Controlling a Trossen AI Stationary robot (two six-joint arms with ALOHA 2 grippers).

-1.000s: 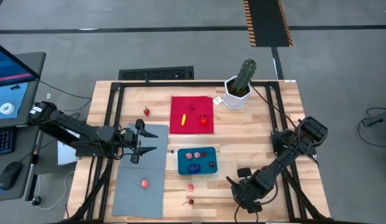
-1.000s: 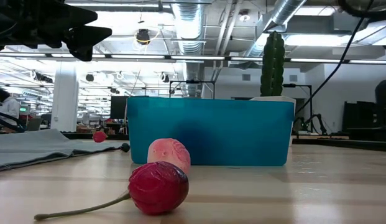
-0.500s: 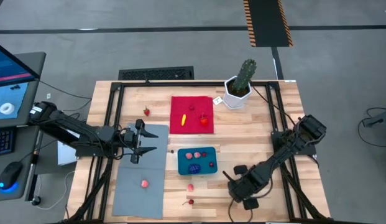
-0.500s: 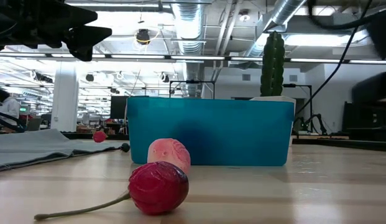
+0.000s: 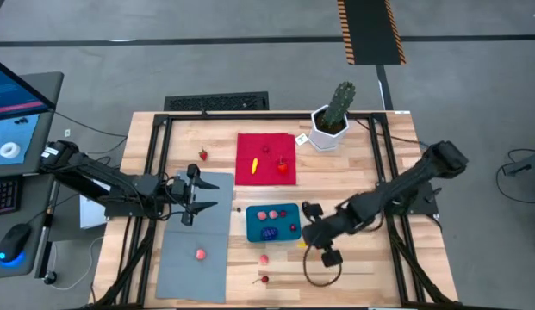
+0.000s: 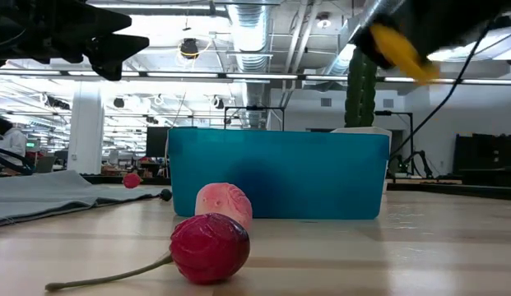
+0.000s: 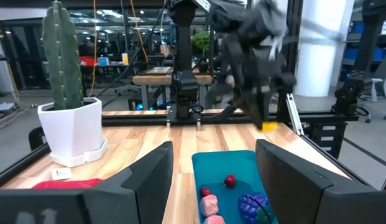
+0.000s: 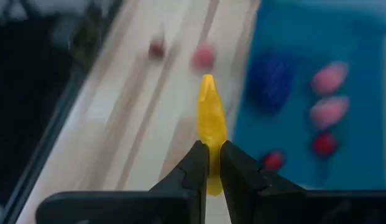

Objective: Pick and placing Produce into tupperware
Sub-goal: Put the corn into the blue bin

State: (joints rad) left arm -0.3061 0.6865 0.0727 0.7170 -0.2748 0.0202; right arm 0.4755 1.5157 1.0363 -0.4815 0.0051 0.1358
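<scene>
I work at a wooden table (image 5: 353,172). My landmark is the blue tub (image 5: 273,223), which sits near the middle of it.

The grey mat (image 5: 195,237) lies on the table to the left of the tub. One pink piece (image 5: 200,254) rests on the mat, well apart from the tub. The red cloth (image 5: 266,158) lies just behind the tub. A small yellow piece (image 5: 253,164) and some red fruits (image 5: 283,166) sit on it. The cactus (image 5: 334,116) in its white pot stands farther back from the tub, beside the cloth's right corner.

My left gripper (image 5: 198,196) hangs over the mat's far edge, to the left of the tub. Its two fingers are spread wide and hold nothing.

My right gripper (image 5: 307,239) hangs just past the tub's right end, above the table. Its fingers (image 8: 196,165) are pressed on a yellow banana piece (image 8: 211,124), which sticks out past the tips. The banana is in the air, not yet in the tub.

Inside the tub I see a blue-purple cluster (image 5: 269,232), two pink pieces (image 5: 266,215) and two small red fruits (image 5: 294,228).

In front of the tub, on the bare wood, lie a pink piece (image 6: 223,205) and a red cherry (image 6: 210,247) with a stem. The pink one is nearer the tub. A strawberry (image 5: 203,155) sits on the wood far to the back left of the tub.
</scene>
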